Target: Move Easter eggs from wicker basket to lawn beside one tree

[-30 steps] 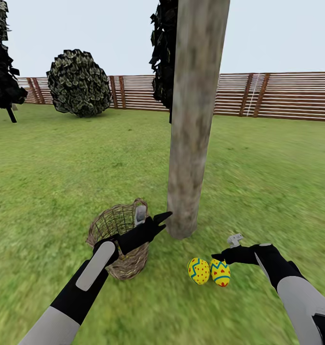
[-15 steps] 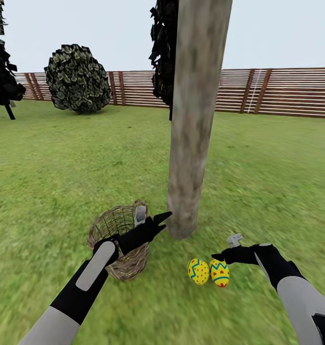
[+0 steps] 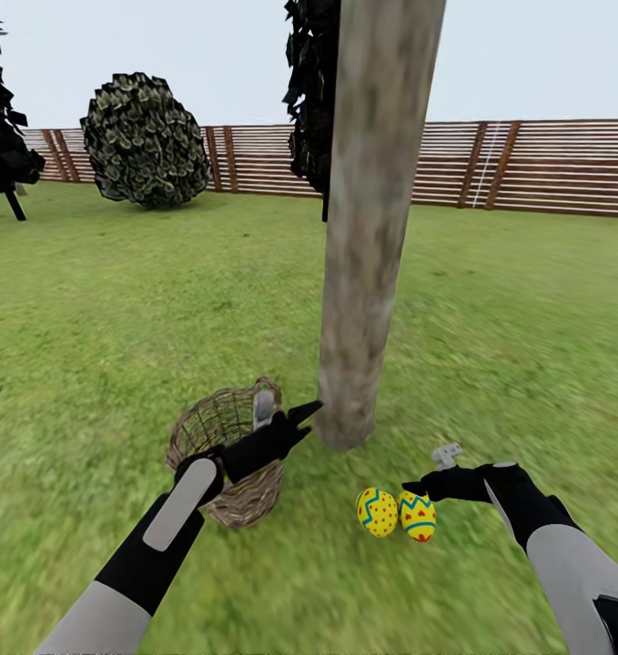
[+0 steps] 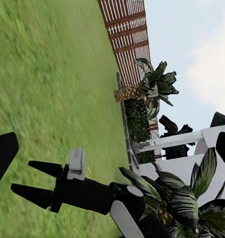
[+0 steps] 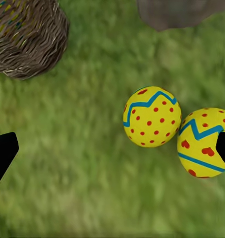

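Nothing on the grass has shifted since a second ago; only the head camera has tipped a touch, so the fence (image 3: 527, 168) sits higher in the head view while both arms hold their pose. Two Easter eggs (image 3: 397, 514) lie touching each other on the lawn (image 3: 117, 318), just at five o'clock from the foot of the tree (image 3: 368, 227). The right gripper (image 3: 409, 488) hovers right over them, jaws spread and holding nothing; its wrist view looks straight down on the dotted egg (image 5: 152, 116) and the heart-marked egg (image 5: 201, 143).

The wicker basket (image 3: 222, 455) stands at eight o'clock from the trunk, close by it. Across its rim reaches the left gripper (image 3: 309, 412), fingers parted, nothing between them. Yellow and blue colour glints through the weave in the right wrist view, so I'd say the third egg is inside.

So one is in, two to go. Next, the right arm needs to dip to the grass, close on one of the pair and carry it over into the basket.
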